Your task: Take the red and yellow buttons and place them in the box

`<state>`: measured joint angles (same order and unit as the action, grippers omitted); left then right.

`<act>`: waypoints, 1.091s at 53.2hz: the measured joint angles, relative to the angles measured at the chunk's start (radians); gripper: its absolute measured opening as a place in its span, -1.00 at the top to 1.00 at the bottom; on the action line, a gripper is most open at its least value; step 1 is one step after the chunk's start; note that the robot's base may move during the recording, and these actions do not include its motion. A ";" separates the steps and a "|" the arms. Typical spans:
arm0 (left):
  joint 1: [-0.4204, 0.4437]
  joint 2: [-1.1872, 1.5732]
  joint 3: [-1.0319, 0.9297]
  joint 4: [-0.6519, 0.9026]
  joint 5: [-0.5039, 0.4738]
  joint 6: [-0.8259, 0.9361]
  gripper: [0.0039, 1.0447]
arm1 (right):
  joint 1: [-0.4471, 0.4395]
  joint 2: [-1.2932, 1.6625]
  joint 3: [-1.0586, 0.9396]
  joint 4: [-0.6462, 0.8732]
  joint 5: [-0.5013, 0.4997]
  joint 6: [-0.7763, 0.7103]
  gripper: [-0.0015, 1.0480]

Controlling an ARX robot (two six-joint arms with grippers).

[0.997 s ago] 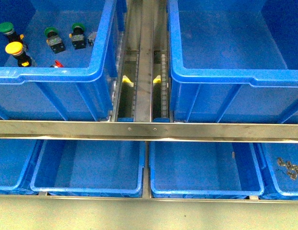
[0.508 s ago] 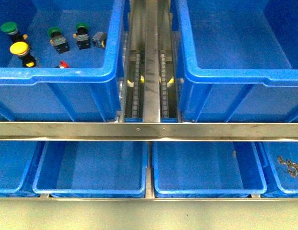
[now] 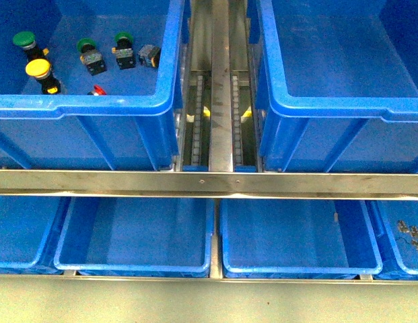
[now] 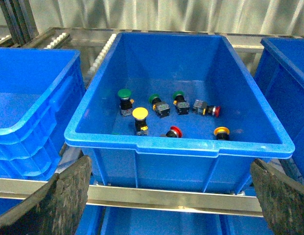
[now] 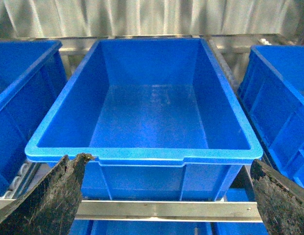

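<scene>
Seeing the box (image 5: pixel 142 155) bare and the red and yellow buttons (image 4: pixel 140 114) unpicked, I hold left gripper (image 4: pixel 169 161) and right gripper (image 5: pixel 166 161) spread, empty.

Lit brightly and evenly from overhead in all 3 views, with only soft, faint shadows beneath the yellow button (image 4: pixel 140 113) and along the inner walls of the blue crate (image 4: pixel 178 147). Streaked with white glare along the steel rail (image 3: pixel 209 183) in the front view, and with vertical sheen across the metal wall (image 4: pixel 166 14) behind. Slightly soft and grainy throughout, tinted heavily blue. Blurred and out of focus at the dark finger pads (image 4: pixel 58 200) closest to each wrist lens.
</scene>
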<state>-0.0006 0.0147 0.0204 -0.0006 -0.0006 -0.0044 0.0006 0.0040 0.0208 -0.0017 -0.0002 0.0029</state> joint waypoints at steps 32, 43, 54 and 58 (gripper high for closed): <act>0.011 0.959 0.679 -0.084 -0.382 -0.355 -0.86 | 0.000 -0.001 0.000 0.000 0.000 0.000 -0.88; 0.039 1.341 0.922 -0.052 -0.193 -0.280 -0.86 | 0.000 -0.001 0.000 0.000 0.000 0.000 -0.88; 0.027 1.680 1.114 -0.057 -0.064 -0.232 -0.86 | 0.000 -0.001 0.000 0.000 0.000 0.000 -0.88; 0.029 1.775 1.186 -0.066 -0.030 -0.219 -0.86 | 0.000 -0.001 0.000 0.000 0.000 0.000 -0.88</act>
<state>0.0284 1.7897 1.2068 -0.0669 -0.0307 -0.2237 0.0006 0.0029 0.0208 -0.0017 0.0002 0.0029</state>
